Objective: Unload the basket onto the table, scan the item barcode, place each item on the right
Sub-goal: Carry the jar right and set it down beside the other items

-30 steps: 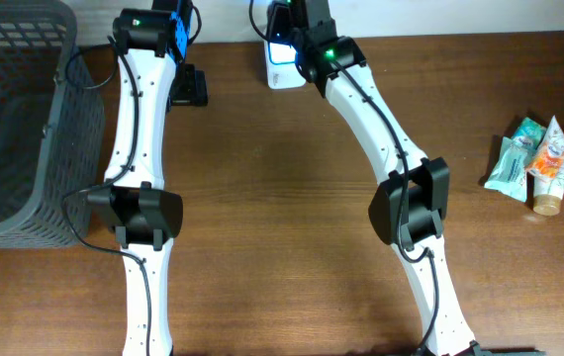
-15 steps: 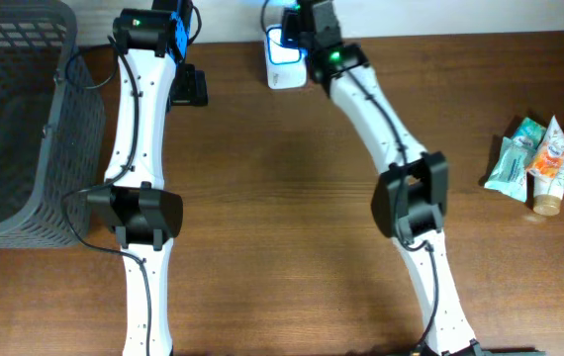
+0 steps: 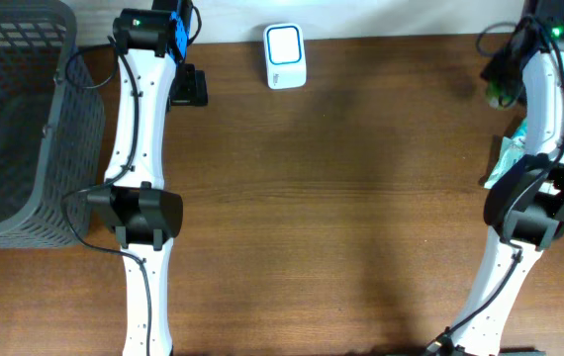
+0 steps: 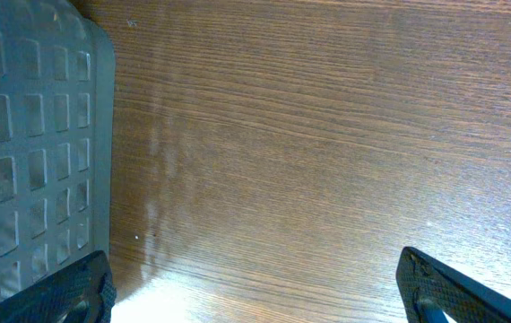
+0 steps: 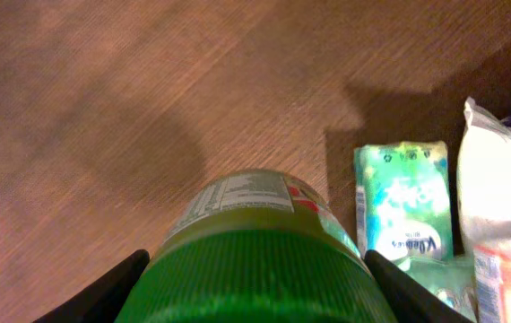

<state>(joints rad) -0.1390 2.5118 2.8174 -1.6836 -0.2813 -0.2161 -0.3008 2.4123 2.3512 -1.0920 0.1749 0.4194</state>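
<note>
Basket [image 3: 25, 119]: grey plastic lattice of square holes with a rounded corner, filling the table's left edge.
Left gripper [image 4: 254, 301]: jaws spread to their widest, holding nothing, with only bare wood between them; the basket wall stands just to one side.
Table [image 3: 341, 198]: brown wood with fine straight grain; a wide bare stretch lies between the two arms.
Scanner [image 3: 285, 56]: white rounded block with a glowing blue-rimmed face, at the far edge, with free wood all round.
Jar [image 5: 251, 211]: green, with a ribbed round lid and a white printed label; held at the far right, well apart from the scanner.
Right gripper [image 5: 255, 296]: partly closed, clamped on the jar's lid from both sides.
Packets [image 5: 399, 202]: glossy green-and-white sachets and a white pouch, lying side by side near the right edge.
</note>
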